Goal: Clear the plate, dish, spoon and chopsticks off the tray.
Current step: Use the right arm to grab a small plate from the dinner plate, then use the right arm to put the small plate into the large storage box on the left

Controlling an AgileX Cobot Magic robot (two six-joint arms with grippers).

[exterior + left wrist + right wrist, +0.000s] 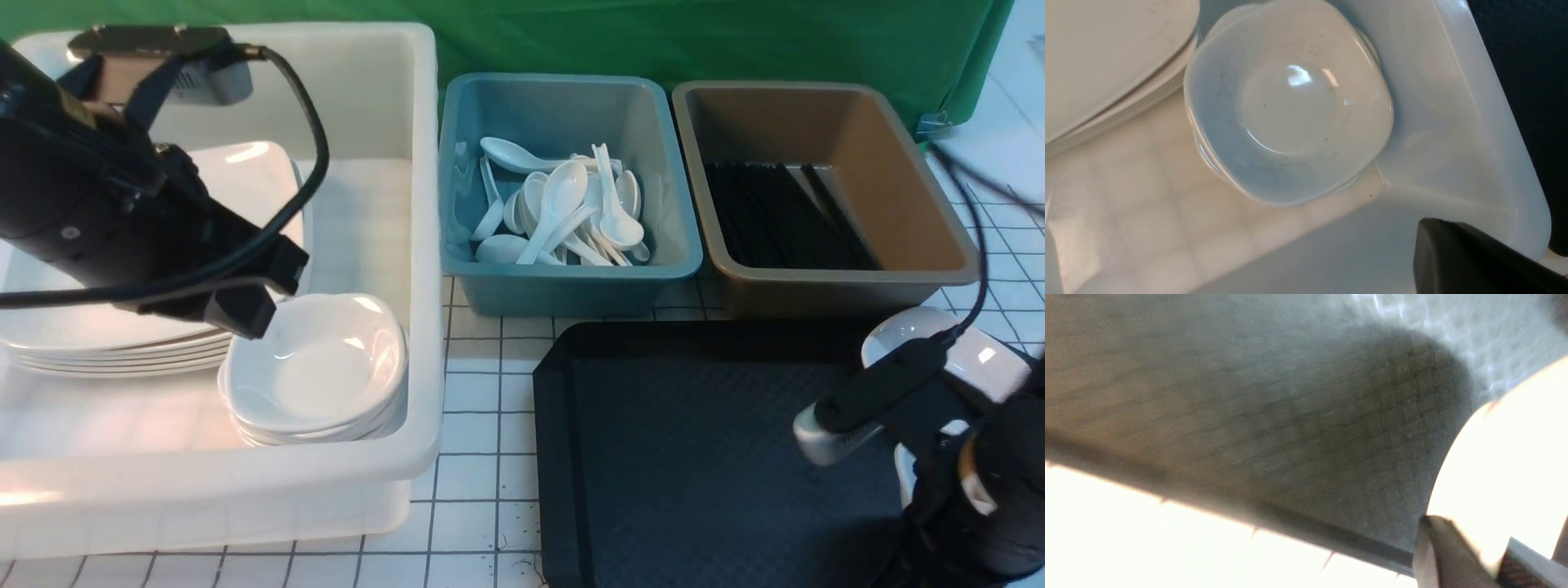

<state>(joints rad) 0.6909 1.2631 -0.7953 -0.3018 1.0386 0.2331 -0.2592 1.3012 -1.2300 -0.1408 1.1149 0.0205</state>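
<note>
Front view, plate [984,359] partly hidden, tray [694,441] cropped

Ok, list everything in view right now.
white tub: one, white, table's left
plate stack: several, white, inside white tub
dish stack: several, white, inside white tub, beside plate stack
blue tub: one, blue, back middle
spoons: a heap, white, inside blue tub
brown tub: one, brown, back right
chopsticks: many, black, inside brown tub
tray: one, black, front right
plate and dish: one each, white, tray's right edge
left gripper: one, black, shut, above dish stack
right gripper: one, black, shut on plate's rim
</note>
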